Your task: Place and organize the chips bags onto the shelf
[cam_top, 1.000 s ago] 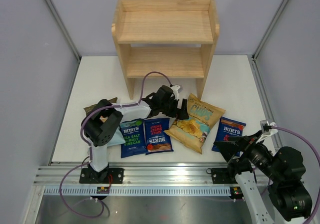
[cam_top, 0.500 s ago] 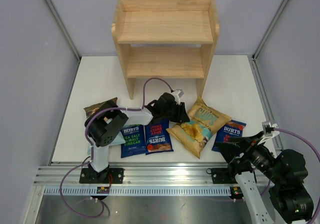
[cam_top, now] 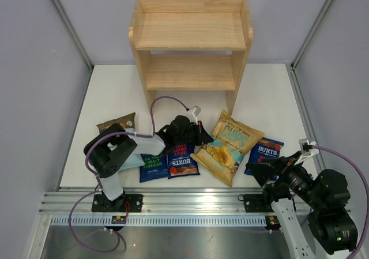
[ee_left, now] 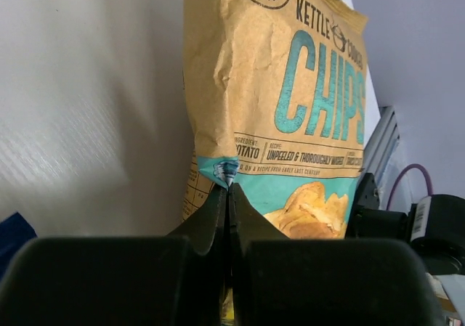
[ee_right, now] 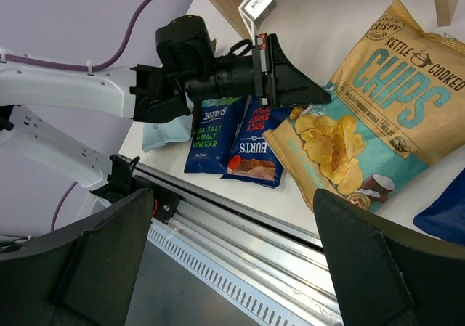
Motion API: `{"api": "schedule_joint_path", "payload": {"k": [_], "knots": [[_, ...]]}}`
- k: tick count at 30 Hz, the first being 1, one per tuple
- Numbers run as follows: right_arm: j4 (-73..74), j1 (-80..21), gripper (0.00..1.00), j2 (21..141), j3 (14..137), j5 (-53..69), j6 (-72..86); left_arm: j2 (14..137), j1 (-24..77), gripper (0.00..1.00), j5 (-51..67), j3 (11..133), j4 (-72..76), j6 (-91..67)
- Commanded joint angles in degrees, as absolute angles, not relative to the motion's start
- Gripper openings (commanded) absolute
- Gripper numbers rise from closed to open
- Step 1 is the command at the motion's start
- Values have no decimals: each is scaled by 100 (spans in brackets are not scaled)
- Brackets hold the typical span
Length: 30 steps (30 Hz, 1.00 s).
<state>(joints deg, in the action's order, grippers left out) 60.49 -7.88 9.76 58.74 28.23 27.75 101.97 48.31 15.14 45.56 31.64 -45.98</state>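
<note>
Your top view looks down from behind the near edge, over the table (cam_top: pixel 115 92) to the shelf (cam_top: pixel 190 31). Your left wrist view sits right against the yellow-and-teal bag (ee_left: pixel 290 108); your right wrist view shares it from farther back.

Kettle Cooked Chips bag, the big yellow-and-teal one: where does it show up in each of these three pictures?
Top external: the Kettle Cooked Chips bag lies right of centre, tilted.
Left wrist: it fills the upper middle and right, seen close up.
Right wrist: it lies at the upper right.
Shared landmark: the left tool, shut on the bag's edge.
</note>
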Motion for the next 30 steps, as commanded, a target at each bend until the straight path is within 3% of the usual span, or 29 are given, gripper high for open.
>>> {"api": "schedule_joint_path", "payload": {"k": [1,12,24,30], "knots": [[5748,-800,100,932,5783,2962,2856,9677,4895,0,1327,4334,4235,-4904],[5362,-800,99,800,5098,2865,3295,8263,5080,0,343,3217,5168,-5748],[4695,-800,99,642,4335,2321,3691,6392,5256,0,-509,2637,4641,-6038],[3913,-800,99,449,3702,2610,3955,5582,5361,0,-677,2540,4298,-6091]]}}
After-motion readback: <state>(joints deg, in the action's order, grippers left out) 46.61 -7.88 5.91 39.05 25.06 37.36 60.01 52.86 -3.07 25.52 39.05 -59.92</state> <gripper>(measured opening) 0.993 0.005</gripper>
